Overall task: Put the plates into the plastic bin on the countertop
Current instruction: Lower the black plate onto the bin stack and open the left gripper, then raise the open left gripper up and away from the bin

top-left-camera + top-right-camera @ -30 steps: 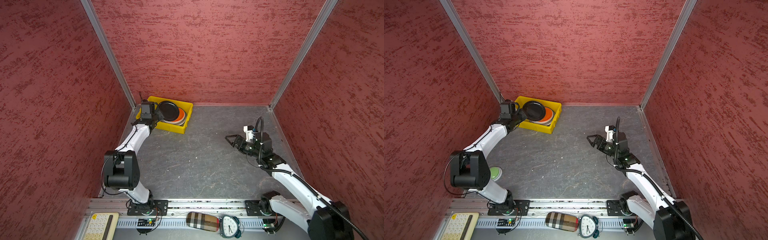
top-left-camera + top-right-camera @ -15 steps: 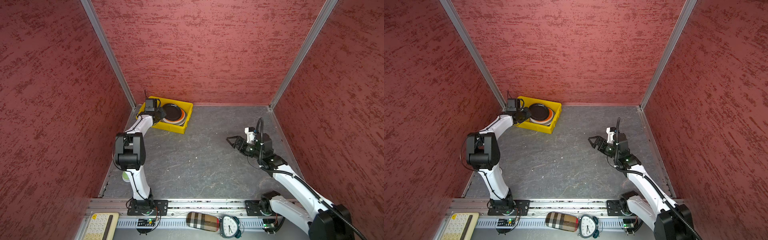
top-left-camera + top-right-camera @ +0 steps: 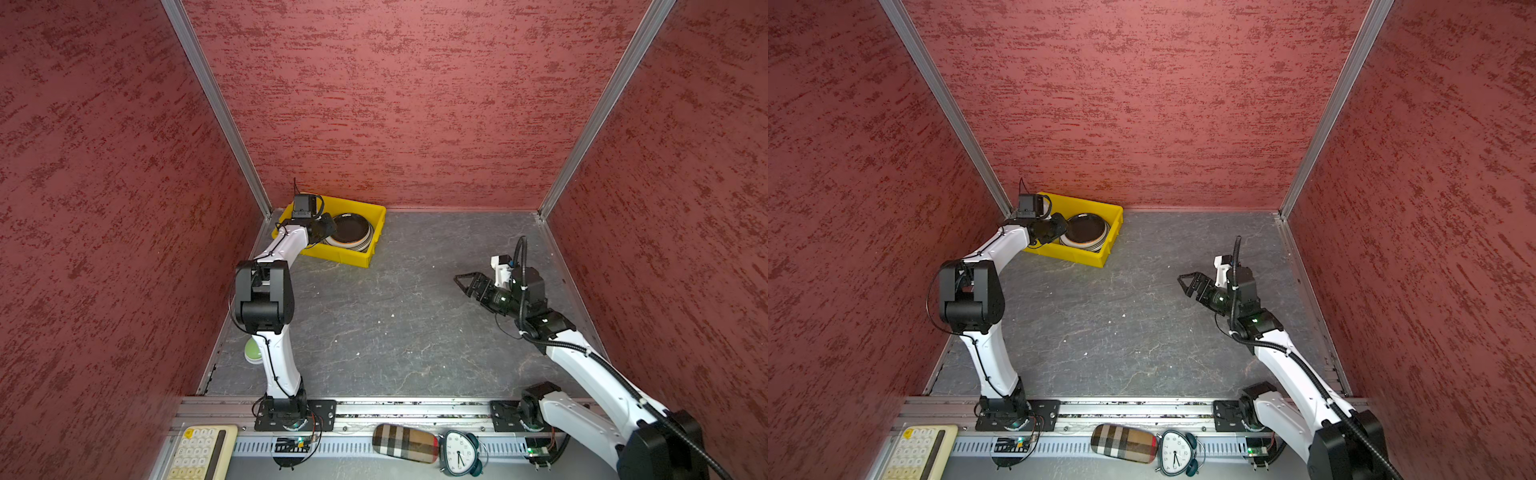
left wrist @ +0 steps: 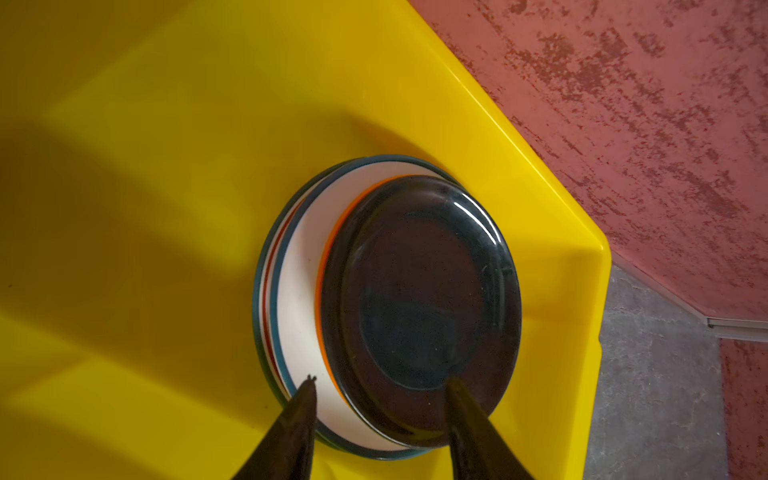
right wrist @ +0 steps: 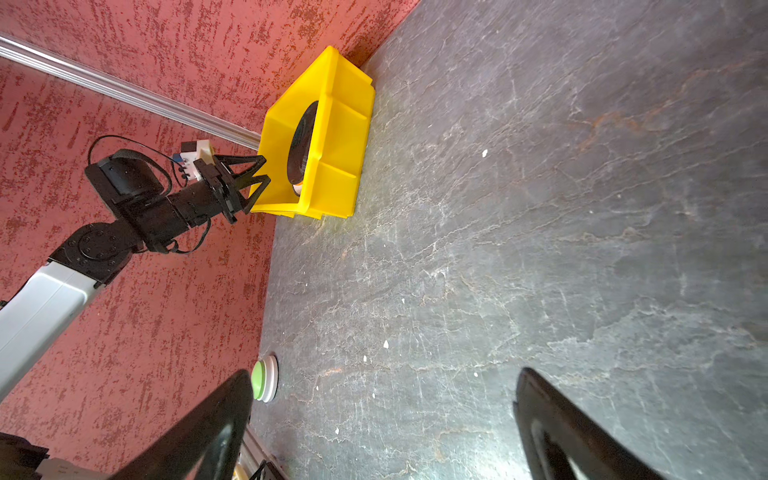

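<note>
Left wrist view: left claw (image 4: 381, 381) half-open, empty, over plates (image 4: 419, 291); right claw (image 5: 384, 374) wide, empty.

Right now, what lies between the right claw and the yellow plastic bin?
Only bare countertop: nothing stands on the stretch from the right claw to the plastic bin, as both top views show.
</note>
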